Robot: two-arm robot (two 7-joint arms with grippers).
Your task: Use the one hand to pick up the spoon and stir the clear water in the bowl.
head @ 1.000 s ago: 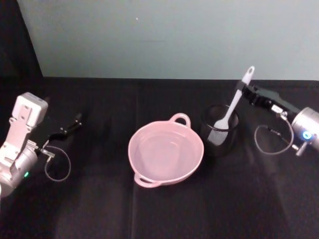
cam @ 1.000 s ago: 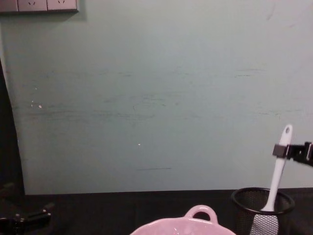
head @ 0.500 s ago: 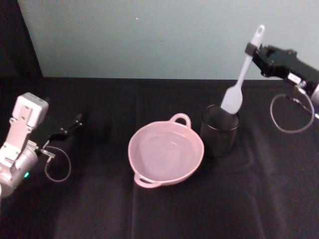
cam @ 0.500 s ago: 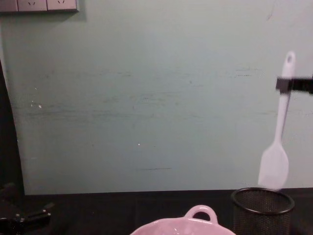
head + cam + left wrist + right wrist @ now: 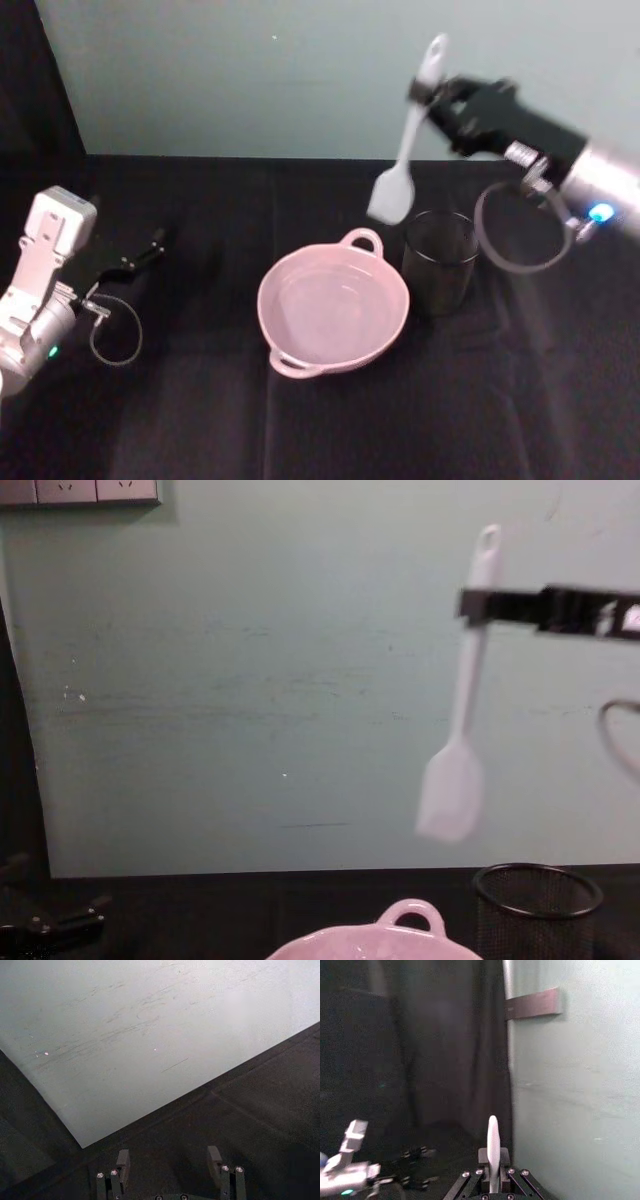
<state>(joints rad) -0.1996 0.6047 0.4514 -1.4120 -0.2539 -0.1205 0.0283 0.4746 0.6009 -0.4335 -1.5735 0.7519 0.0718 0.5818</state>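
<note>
Above the table (image 5: 180, 420), between the bowl (image 5: 266, 300) and the wall (image 5: 250, 80), the right gripper (image 5: 428, 97) holds the spoon (image 5: 406, 145) in the air. Its fingers are clamped on the handle just below the tip, and the right wrist view shows the slim white handle pinched between them.

The spoon is long, white and plastic, with a small oval hole at its handle tip and a flat, pale blade. It hangs blade down and slightly tilted, the blade leaning toward the robot's left. In the chest view the blade is well above the rim of the cup (image 5: 537, 900) and above the bowl's loop handle, touching neither. In the head view it sits just behind that loop handle, left of the cup.

The bowl is glossy pale pink and stands just left of the black mesh cup. The water (image 5: 335, 300) shows only as faint glints against the pink.

The left gripper (image 5: 146, 250) rests low at the table's left edge — fingers spread apart, nothing between them.
</note>
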